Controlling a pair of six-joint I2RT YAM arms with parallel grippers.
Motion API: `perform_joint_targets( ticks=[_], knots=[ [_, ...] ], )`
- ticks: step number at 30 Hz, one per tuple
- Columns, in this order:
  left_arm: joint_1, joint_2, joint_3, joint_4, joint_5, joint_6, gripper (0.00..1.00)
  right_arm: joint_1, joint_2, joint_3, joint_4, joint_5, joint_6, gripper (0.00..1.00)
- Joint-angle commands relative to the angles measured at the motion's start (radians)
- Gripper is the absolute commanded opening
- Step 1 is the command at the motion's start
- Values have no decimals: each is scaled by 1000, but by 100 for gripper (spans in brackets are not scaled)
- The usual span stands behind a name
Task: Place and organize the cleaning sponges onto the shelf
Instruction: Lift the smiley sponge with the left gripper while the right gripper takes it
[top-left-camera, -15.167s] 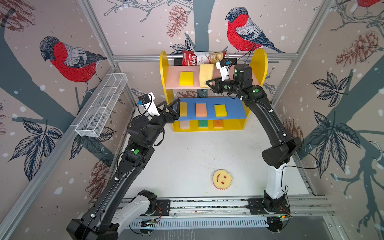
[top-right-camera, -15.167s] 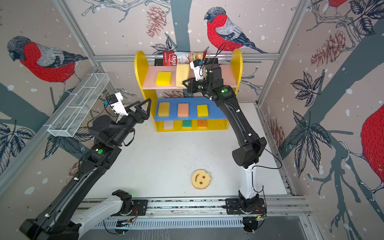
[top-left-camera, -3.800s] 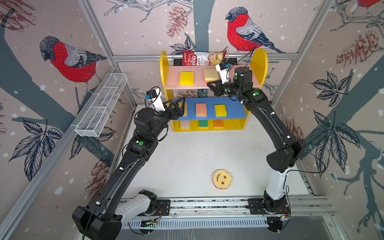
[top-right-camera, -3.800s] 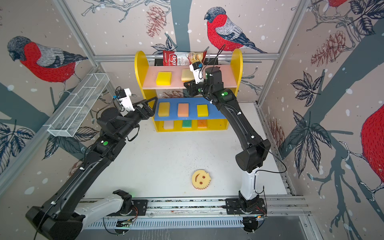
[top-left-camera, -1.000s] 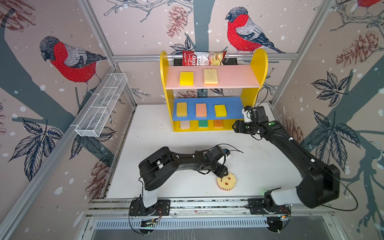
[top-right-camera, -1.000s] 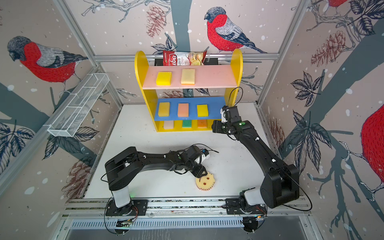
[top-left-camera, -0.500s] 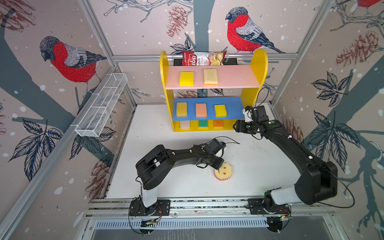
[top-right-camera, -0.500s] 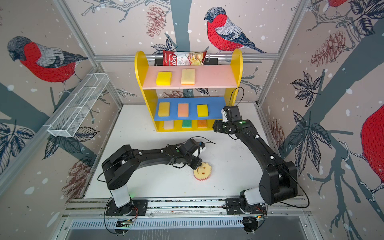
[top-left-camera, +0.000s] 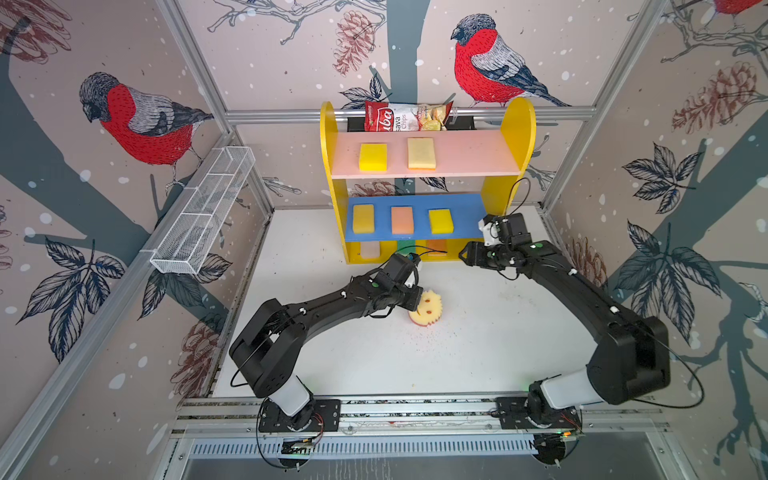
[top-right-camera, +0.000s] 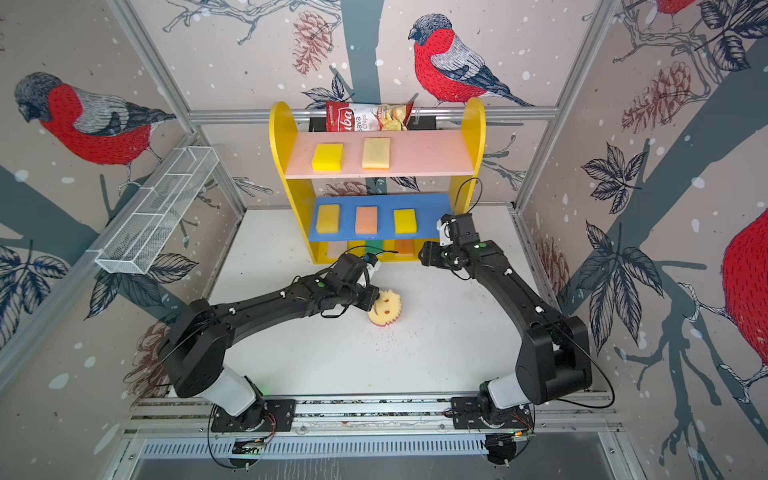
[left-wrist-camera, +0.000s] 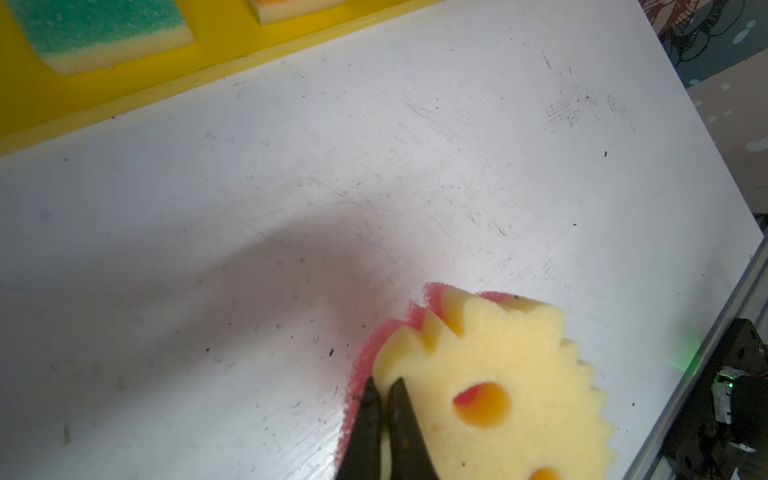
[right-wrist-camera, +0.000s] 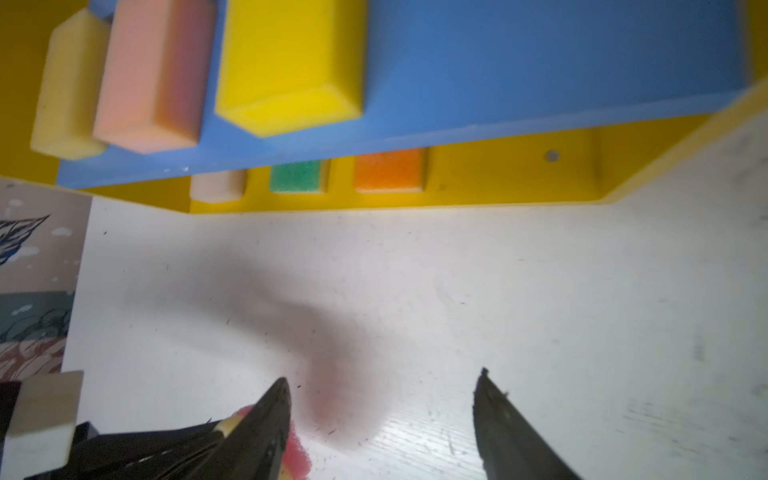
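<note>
The round yellow smiley-face sponge (top-left-camera: 428, 309) (top-right-camera: 387, 308) (left-wrist-camera: 498, 386) hangs tilted over the white table, its red underside showing. My left gripper (top-left-camera: 415, 301) (top-right-camera: 373, 301) (left-wrist-camera: 382, 384) is shut on that sponge's rim. The shelf (top-left-camera: 517, 124) (top-right-camera: 473, 120) stands at the back. Two sponges (top-left-camera: 372, 157) lie on its pink board and three sponges (top-left-camera: 402, 219) on the blue one. The base carries cream, green (right-wrist-camera: 296, 176) and orange (right-wrist-camera: 388, 170) sponges. My right gripper (top-left-camera: 467, 253) (top-right-camera: 426, 251) (right-wrist-camera: 382, 376) hovers open and empty in front of the shelf's right end.
A red-and-white chips bag (top-left-camera: 405, 116) sits behind the top of the shelf. A white wire-mesh rack (top-left-camera: 203, 212) hangs on the left wall. The metal rail (top-left-camera: 415, 409) with both arm bases runs along the table's front edge.
My left gripper has shut on the smiley sponge's rim and carried it away from the front edge toward the shelf, tipping it up. The right arm has come down from the pink board and opened its gripper.
</note>
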Motion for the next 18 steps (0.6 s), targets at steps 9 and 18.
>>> perform_joint_targets(
  ticks=[9, 18],
  knots=[
    [52, -111, -46, 28, -24, -48, 0, 197, 60, 8, 190, -159, -14, 79],
    [80, -159, -35, 11, -86, -66, 0, 205, 31, -62, 188, -271, -42, 74]
  ],
)
